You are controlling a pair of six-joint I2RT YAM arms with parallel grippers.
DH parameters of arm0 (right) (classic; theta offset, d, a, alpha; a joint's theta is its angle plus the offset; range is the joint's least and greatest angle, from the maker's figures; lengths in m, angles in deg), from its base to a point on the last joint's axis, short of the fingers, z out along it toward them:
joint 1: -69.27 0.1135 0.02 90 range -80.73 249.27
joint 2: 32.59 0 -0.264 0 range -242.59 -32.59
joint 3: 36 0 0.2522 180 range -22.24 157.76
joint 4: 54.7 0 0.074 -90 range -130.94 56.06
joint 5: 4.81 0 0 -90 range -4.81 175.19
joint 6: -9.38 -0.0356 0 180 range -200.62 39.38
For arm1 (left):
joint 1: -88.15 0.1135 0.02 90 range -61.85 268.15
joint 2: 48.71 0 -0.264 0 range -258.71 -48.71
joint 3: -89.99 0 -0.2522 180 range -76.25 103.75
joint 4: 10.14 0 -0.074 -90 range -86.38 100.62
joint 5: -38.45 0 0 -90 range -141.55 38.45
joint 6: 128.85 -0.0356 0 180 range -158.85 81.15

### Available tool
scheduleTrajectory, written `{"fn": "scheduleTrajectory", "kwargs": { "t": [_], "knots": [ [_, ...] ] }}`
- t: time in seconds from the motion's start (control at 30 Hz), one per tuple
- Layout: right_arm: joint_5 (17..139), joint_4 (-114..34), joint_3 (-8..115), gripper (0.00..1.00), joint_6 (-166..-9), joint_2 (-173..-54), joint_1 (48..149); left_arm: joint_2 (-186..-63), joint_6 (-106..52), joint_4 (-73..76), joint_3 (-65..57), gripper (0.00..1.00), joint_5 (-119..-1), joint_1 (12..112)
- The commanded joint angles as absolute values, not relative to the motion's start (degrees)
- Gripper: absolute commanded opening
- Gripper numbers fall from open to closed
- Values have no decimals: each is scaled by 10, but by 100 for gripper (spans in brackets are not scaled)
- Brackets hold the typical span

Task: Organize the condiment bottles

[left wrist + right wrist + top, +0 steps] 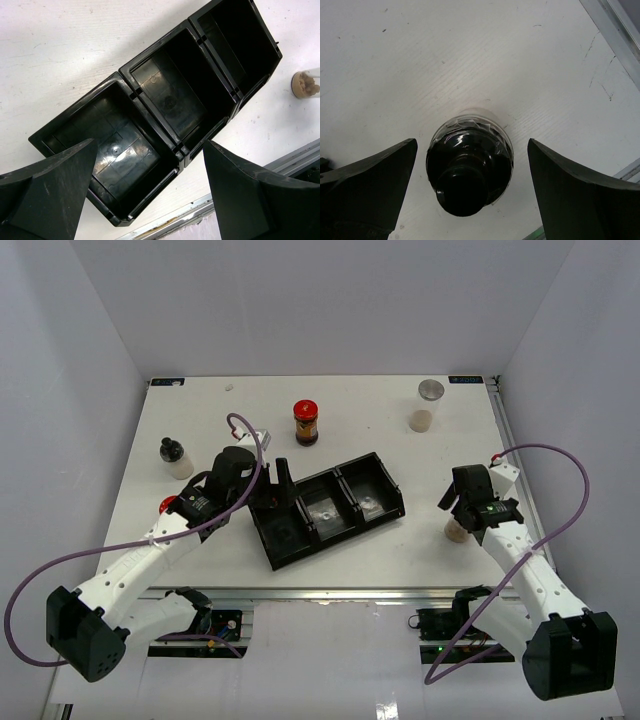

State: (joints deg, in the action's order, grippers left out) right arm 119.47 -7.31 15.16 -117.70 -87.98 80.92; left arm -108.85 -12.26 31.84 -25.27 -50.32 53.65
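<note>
White booth, white table (370,405).
I see it boxed in by plain white walls (320,310) at the back and both sides, evenly lit, with a metal rail (330,593) along its near edge.

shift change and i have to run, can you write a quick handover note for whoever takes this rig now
Left gripper: open, empty, above the left-end compartment of the black tray.
Right gripper: open, fingers either side of a black-capped shaker standing right of the tray, not closed on it.
Elsewhere on the table: second shaker far left, red-lidded jar behind the tray, another red lid half hidden by the left arm, silver-lidded jar back right.
Done: nothing; all three compartments are empty.
Left: all five bottles to organize.
</note>
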Motion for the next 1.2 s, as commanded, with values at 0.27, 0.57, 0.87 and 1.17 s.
{"fn": "scheduleTrajectory", "kwargs": {
  "t": [0.27, 0.57, 0.87, 1.17],
  "knots": [
    [1206, -118, 175, 38, -1111, -867, 801, -1078, -118, 330, -236, 98, -489, 539],
    [1132, -106, 277, 8, -1006, -894, 802, -1089, -99, 324, -230, 98, -491, 539],
    [1004, -174, 391, 8, -935, -959, 865, -1123, -95, 327, -202, 98, -486, 544],
    [1046, -238, 497, 8, -900, -1075, 1017, -1140, -72, 334, -176, 97, -487, 600]
  ]
}}
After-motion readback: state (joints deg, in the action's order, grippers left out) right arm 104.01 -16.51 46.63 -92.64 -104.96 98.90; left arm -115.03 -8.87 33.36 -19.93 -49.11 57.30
